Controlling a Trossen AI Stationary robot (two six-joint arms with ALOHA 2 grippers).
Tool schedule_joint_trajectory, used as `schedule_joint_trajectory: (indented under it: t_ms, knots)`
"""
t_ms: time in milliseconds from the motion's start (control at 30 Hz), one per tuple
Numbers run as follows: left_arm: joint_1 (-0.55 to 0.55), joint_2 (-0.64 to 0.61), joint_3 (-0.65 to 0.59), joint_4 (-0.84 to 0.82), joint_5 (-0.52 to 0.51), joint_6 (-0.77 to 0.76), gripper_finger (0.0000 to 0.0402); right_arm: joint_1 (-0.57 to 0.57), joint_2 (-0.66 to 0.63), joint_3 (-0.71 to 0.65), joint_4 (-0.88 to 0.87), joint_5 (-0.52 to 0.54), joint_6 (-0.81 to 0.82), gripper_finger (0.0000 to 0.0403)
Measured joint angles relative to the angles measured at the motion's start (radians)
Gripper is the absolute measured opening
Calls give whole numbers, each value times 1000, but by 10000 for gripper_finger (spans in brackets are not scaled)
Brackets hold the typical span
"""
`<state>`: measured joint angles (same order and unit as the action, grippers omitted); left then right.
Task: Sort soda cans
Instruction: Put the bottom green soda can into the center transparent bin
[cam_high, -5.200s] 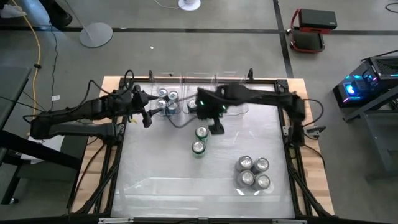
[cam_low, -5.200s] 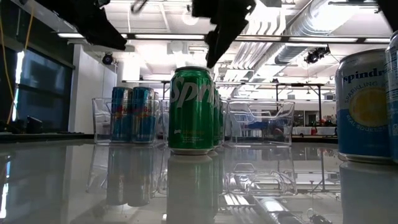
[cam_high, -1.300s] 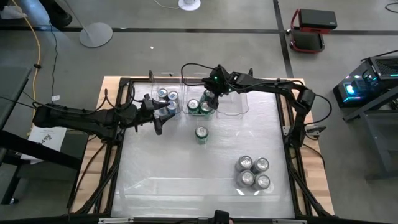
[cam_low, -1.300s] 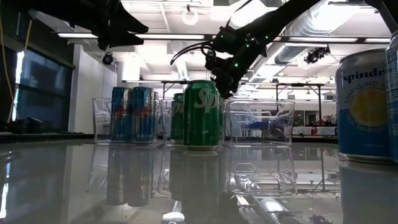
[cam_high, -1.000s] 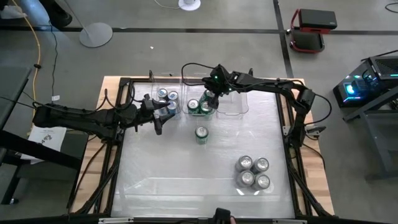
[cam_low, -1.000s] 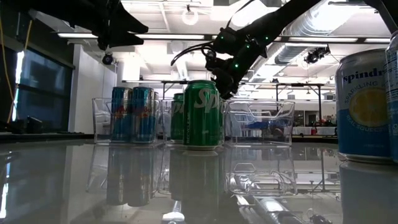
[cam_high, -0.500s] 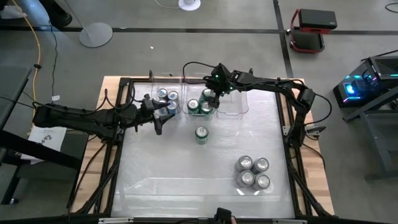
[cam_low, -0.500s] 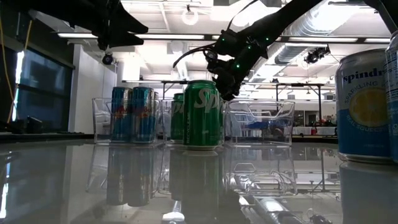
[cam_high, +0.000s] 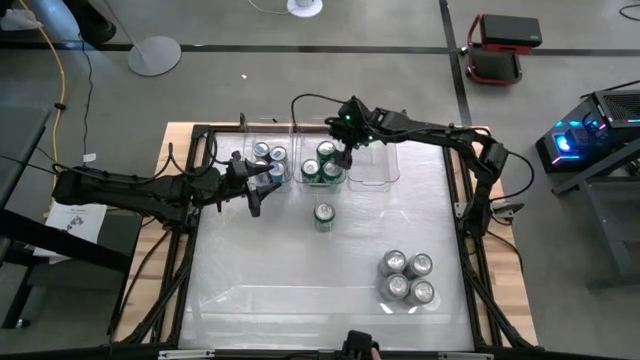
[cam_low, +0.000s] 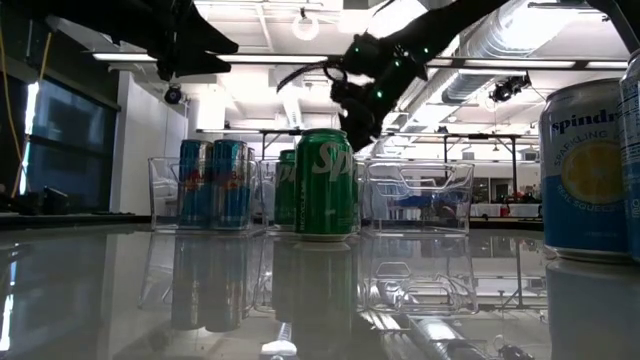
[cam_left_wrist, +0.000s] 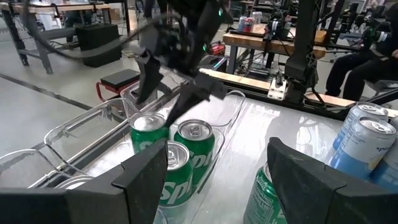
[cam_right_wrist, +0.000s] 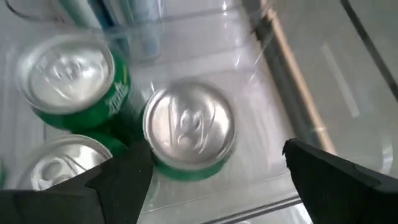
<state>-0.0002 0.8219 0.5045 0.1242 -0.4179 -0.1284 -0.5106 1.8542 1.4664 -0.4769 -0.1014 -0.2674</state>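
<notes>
three green cans stand in the middle clear bin at the upper centre of the high view, and the right gripper hangs directly above them with its fingers spread apart and nothing between them. in the right wrist view the nearest green can's silver top sits in the gap between the two dark fingers, untouched. one more green can stands alone on the table just below that bin, at frame centre. four blue cans fill the bin to the left, and the left gripper waits just left of them, its fingers parted and empty. four silver cans cluster at the lower right of the high view, well apart from both grippers. an empty clear bin sits right of the green ones.
</notes>
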Motion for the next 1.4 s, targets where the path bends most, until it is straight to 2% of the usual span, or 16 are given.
schedule_joint_trajectory:
  t_ms: [233, 400, 567, 700, 1200, 1400]
  knots:
    - [0, 0, 0, 0, 0, 0, 254, 0, -3, 85, -4, 3, -3, 346]
    - [0, 0, 0, 0, 0, 0, 254, 0, -3, 40, 76, -26, 57, 346]
    - [0, 0, 0, 0, 0, 0, 254, 1, 16, 6, 84, -83, 72, 346]
    - [0, 0, 0, 0, 0, 0, 254, 13, 56, 6, 113, -89, 74, 346]
    - [0, 0, 0, 0, 0, 0, 254, 26, 69, 9, 154, -54, 26, 321]
    - [0, 0, 0, 0, 0, 0, 254, 22, 62, 55, 138, -11, 23, 321]
